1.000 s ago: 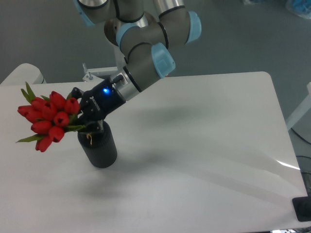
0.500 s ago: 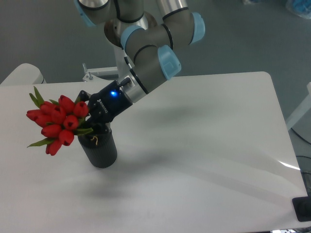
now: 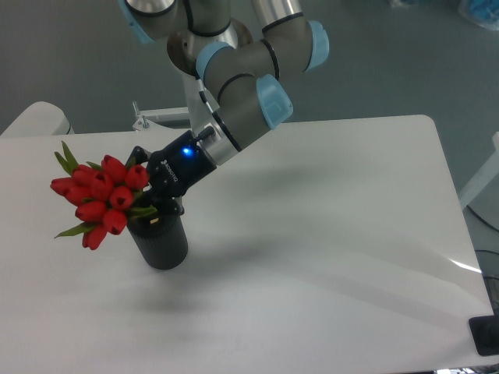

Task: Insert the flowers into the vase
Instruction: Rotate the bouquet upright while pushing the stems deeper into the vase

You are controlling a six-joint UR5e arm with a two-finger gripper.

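The flowers [image 3: 100, 199], a tight bunch of red tulip buds with green leaves, lean out to the left over the rim of the vase [image 3: 160, 241]. The vase is a small black cylinder standing upright on the white table. My gripper [image 3: 152, 204] is shut on the flowers' stems just above the vase's mouth, with the arm reaching down from the upper right. The stems are hidden behind the gripper and the buds, so I cannot tell how far they reach into the mouth.
The white table [image 3: 327, 234] runs right to a rounded edge. A metal bracket [image 3: 144, 119] stands at its back edge behind the arm. A second white surface [image 3: 35, 117] shows at far left, and a dark object [image 3: 485, 335] sits at the lower right corner.
The gripper and the bunch have shifted right and slightly down, bringing the flowers closer over the vase's mouth. The vase has stayed in place.
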